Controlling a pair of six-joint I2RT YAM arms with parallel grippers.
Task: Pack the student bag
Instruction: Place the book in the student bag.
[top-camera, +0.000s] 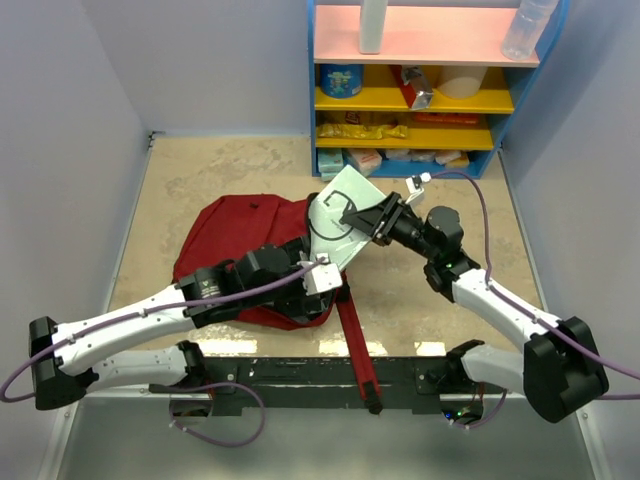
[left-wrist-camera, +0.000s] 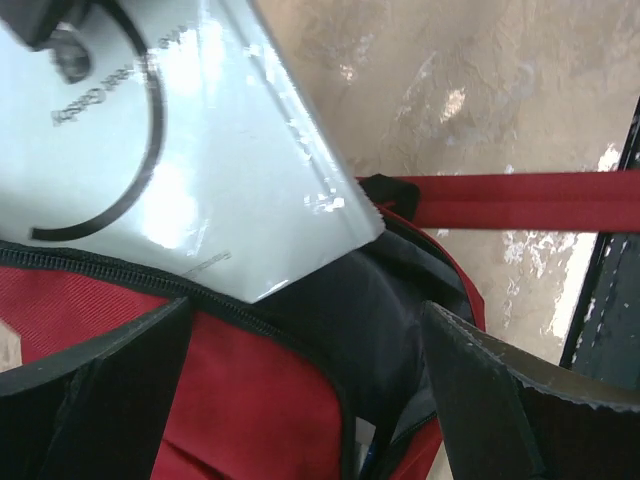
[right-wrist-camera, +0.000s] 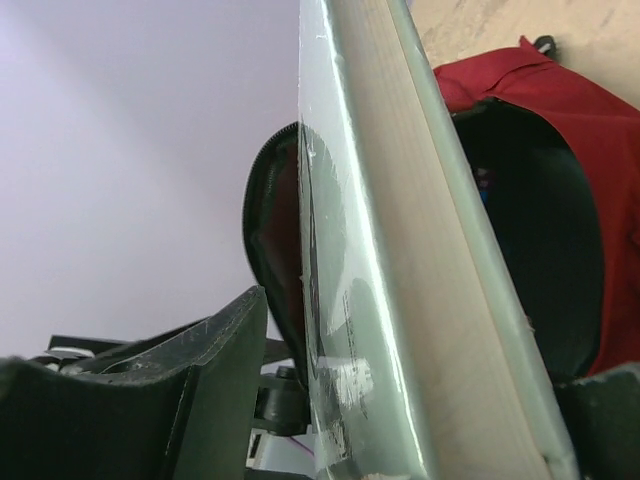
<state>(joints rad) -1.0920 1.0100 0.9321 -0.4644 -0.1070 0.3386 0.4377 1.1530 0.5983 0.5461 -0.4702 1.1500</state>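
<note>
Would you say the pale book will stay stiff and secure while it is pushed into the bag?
The book is probably stiff: its edge runs straight from the right end effector. Its glossy cover may slip. The soft bag may sag.

Blue shelf unit at the far side of the beige table.
A white bottle and a clear bottle stand well apart on its pink top board; a blue tin sits on the yellow board below.

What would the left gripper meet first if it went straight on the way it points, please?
Probably the dark lining inside the dark-red fabric backpack, just below the corner of the glossy pale book; depth is unclear.
</note>
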